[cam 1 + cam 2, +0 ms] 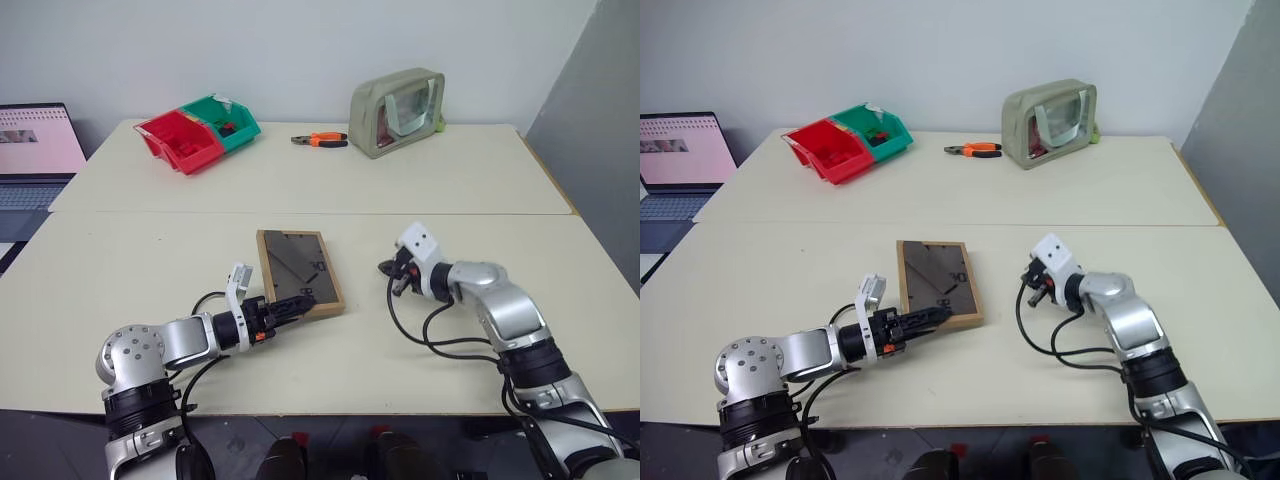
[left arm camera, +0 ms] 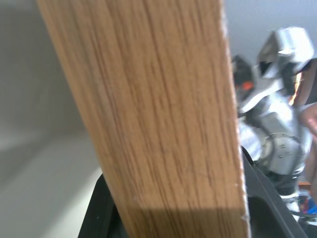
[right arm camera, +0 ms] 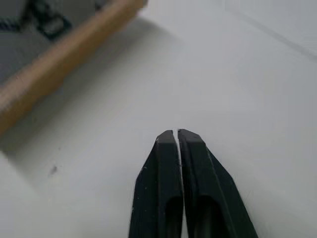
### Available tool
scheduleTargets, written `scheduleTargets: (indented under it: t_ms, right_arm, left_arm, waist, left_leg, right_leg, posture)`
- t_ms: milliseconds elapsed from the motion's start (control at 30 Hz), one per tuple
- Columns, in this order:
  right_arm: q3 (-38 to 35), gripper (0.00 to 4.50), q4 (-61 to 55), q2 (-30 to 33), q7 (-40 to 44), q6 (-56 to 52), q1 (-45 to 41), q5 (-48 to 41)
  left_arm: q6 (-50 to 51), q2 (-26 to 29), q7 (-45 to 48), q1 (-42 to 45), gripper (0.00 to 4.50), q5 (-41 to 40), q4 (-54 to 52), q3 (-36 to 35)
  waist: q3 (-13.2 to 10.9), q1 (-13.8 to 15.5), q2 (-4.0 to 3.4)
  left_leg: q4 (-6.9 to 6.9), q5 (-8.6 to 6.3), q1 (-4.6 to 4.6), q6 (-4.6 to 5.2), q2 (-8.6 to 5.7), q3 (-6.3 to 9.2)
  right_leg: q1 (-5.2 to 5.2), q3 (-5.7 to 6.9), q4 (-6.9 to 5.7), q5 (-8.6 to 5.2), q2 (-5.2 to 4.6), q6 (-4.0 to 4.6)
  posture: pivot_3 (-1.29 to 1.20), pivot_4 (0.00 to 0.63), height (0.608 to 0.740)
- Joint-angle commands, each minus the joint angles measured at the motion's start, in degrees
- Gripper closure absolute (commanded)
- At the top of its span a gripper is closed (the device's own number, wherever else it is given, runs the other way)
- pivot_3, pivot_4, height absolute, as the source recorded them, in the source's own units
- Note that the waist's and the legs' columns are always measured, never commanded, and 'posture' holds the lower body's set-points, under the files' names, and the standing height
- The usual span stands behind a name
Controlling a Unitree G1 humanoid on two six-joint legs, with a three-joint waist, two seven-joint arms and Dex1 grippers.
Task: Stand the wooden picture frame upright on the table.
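Observation:
The wooden picture frame lies back-up on the near section of the table, its dark grey panel and fold-out stand facing up. My left gripper comes in from the near left and is closed over the frame's near edge. In the left wrist view the light-wood edge sits between the two black fingers. My right gripper hovers a short way to the right of the frame, apart from it. Its fingertips are pressed together with nothing between them, and the frame's wooden side shows beyond.
On the far section stand a red bin and a green bin, orange-handled pliers and a beige pouch. A laptop sits off the table's left side. The seam runs across behind the frame.

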State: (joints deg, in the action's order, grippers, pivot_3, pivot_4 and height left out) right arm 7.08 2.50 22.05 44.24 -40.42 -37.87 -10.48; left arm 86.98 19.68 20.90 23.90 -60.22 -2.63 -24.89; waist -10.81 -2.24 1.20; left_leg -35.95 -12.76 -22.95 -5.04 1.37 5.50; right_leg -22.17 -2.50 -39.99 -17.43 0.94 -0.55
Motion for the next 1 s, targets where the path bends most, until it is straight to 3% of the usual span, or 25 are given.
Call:
scheduleTargets:
  t_ms: [33,200,367,567,800,1000]
  right_arm:
    - [-6.8,3.4,-3.5,-0.9,4.3,-6.1,-6.7,-10.8]
    - [-9.3,2.35,-1.5,-0.7,8.9,-11.0,-13.2,-18.8]
    - [-6.4,1.31,3.6,-1.3,10.4,-6.6,-17.1,-17.7]
    - [-2.8,0.05,9.1,-3.6,11.7,-0.3,-20.0,-15.3]
    - [-1.4,0.05,12.7,-6.6,12.5,3.2,-21.6,-14.4]
    - [-2.3,0.05,6.5,-7.2,14.5,-2.6,-20.8,-19.6]
  left_arm:
    - [-7.2,2.8,4.9,4.7,3.11,1.4,-4.5,3.9]
    - [-17.9,8.8,13.4,8.0,3.11,8.1,-5.6,12.1]
    - [-28.5,15.8,23.4,8.5,3.11,15.9,-6.9,20.9]
    - [-33.8,17.5,28.7,8.9,3.11,18.0,-7.1,22.6]
    - [-34.7,18.1,31.0,9.5,3.11,18.6,-7.3,23.0]
    - [-33.8,18.4,31.4,8.6,3.11,18.6,-7.9,22.7]
  waist:
    - [0.0,0.0,0.0]
    - [0.0,0.0,0.0]
    - [0.0,0.0,-0.02]
    - [0.0,-0.2,-0.03]
    - [0.0,-0.2,-0.04]
    - [0.0,-0.3,-0.06]
  left_leg:
    - [0.01,0.01,0.0,-0.03,0.01,0.02]
    - [0.06,0.01,-0.05,-0.04,-0.02,0.0]
    - [0.17,-0.06,-0.04,0.09,-0.02,-0.04]
    - [0.18,-0.07,-0.07,0.12,0.0,-0.07]
    - [0.18,-0.08,-0.09,0.12,0.05,-0.06]
    - [0.17,-0.08,-0.1,0.12,0.08,-0.03]
  right_leg:
    - [0.0,0.02,0.0,0.0,0.0,0.0]
    - [-0.02,0.01,0.05,0.0,-0.01,0.01]
    - [-0.05,-0.01,0.11,0.0,-0.01,0.01]
    - [-0.12,-0.02,0.09,-0.01,-0.01,0.02]
    - [-0.13,0.0,0.09,-0.01,-0.01,0.02]
    - [-0.13,0.01,0.08,-0.01,-0.01,0.02]
  posture:
    - [0.0,0.15,0.74]
    - [0.0,0.15,0.74]
    - [0.0,0.15,0.74]
    - [0.0,0.15,0.74]
    - [0.0,0.15,0.74]
    - [0.0,0.15,0.74]
